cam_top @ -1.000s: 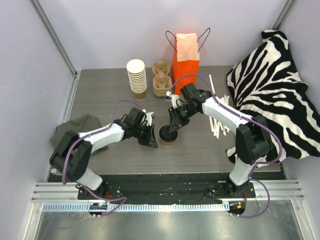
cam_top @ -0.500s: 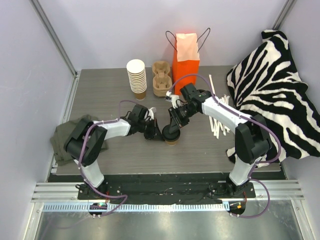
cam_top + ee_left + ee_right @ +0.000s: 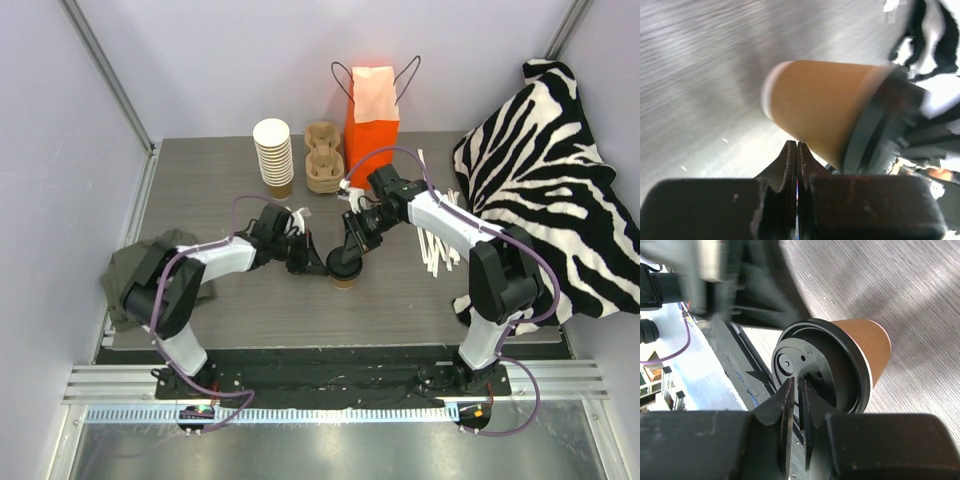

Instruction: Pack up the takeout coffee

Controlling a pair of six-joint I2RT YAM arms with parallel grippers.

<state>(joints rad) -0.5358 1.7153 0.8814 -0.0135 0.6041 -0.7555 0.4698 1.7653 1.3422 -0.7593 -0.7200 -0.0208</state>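
Note:
The takeout coffee [image 3: 343, 271], a brown paper cup with a black lid, stands on the table between my two grippers. My left gripper [image 3: 313, 263] is shut and empty, its tips against the cup's left side. In the left wrist view the cup wall [image 3: 820, 102] and the lid rim [image 3: 874, 135] lie just beyond the shut fingertips [image 3: 797, 146]. My right gripper [image 3: 352, 251] is shut, its tips resting on top of the lid. In the right wrist view the lid [image 3: 812, 365] fills the space just past the closed tips [image 3: 799, 383].
At the back stand a stack of lidless cups [image 3: 273, 155], cardboard cup carriers [image 3: 323, 158] and an orange paper bag [image 3: 372, 112]. White sticks [image 3: 436, 245] lie right of the cup, a zebra cloth [image 3: 550, 180] at far right, a green cloth [image 3: 145, 268] at left.
My left gripper has moved right, up against the cup's side, with its fingers closed. My right gripper has stayed on the lid, shifting only slightly.

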